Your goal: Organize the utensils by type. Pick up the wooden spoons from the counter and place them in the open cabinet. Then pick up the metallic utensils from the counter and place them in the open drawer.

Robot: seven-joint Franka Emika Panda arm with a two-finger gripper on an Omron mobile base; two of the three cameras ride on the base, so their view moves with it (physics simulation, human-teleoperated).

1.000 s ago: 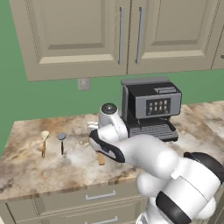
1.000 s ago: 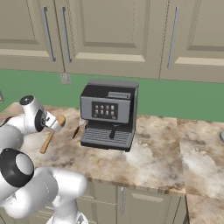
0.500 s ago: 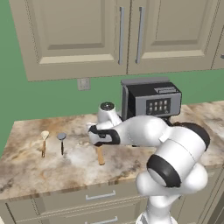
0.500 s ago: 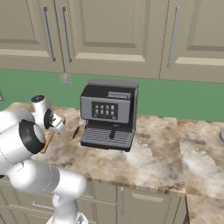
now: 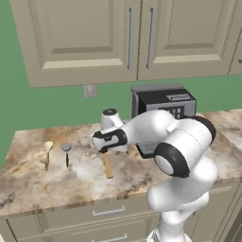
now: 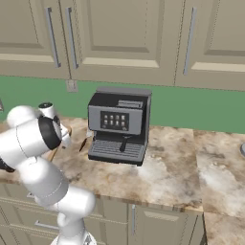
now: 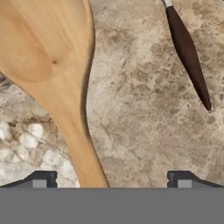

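The big wooden spoon (image 7: pixel 57 78) lies flat on the counter (image 7: pixel 140 131), a dark-handled utensil (image 7: pixel 188 54) beside it. The gripper (image 7: pixel 111 179) hangs low over the spoon handle, jaws spread wide, holding nothing. Left along the counter lie a small spoon (image 5: pixel 47 152) and a round-headed utensil (image 5: pixel 66 153). No writing is legible on the coffee machine (image 6: pixel 119 125).

large wooden spoon (image 7: pixel 48 57): smooth orange-tan wood, faint grain, matt
dark handle (image 7: pixel 188 54): glossy brown, smooth
surface (image 7: pixel 140 113): marbled beige-brown stone, polished
small spoon (image 5: pixel 47 147): pale wooden bowl, brown handle
round-headed utensil (image 5: pixel 66 148): dull grey metal head
coffee machine (image 6: pixel 117 125): black and grey, satin
cabinet doors (image 5: pixel 90 33): matt beige paint
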